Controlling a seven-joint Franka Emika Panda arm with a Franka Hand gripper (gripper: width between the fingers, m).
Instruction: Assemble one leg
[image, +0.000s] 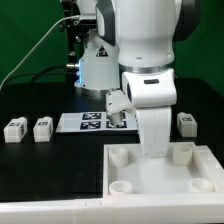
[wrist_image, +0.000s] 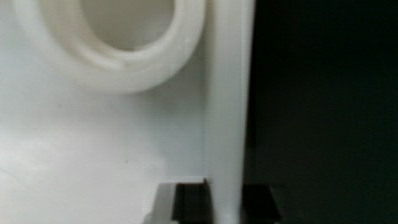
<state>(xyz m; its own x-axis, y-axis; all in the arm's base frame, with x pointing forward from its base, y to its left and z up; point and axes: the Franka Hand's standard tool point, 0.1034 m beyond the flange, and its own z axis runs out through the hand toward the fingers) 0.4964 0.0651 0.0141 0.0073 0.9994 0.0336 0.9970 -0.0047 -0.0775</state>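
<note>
The large white plate (image: 150, 182) with round corner sockets lies at the front of the table. My gripper (image: 153, 152) reaches down onto its far wall, its fingertips mostly hidden by the hand. In the wrist view my gripper (wrist_image: 226, 205) straddles that upright wall (wrist_image: 228, 120), one dark finger (wrist_image: 187, 205) on each side, closed against it. A round socket (wrist_image: 125, 50) and the plate's floor (wrist_image: 71, 140) lie beside the wall. Two legs (image: 15, 128) (image: 42, 127) stand at the exterior view's left and one leg (image: 186, 122) at its right, all apart from the gripper.
The marker board (image: 90, 122) lies on the black table behind the plate. The robot's base (image: 95, 60) and cables stand at the back. A green wall closes off the rear.
</note>
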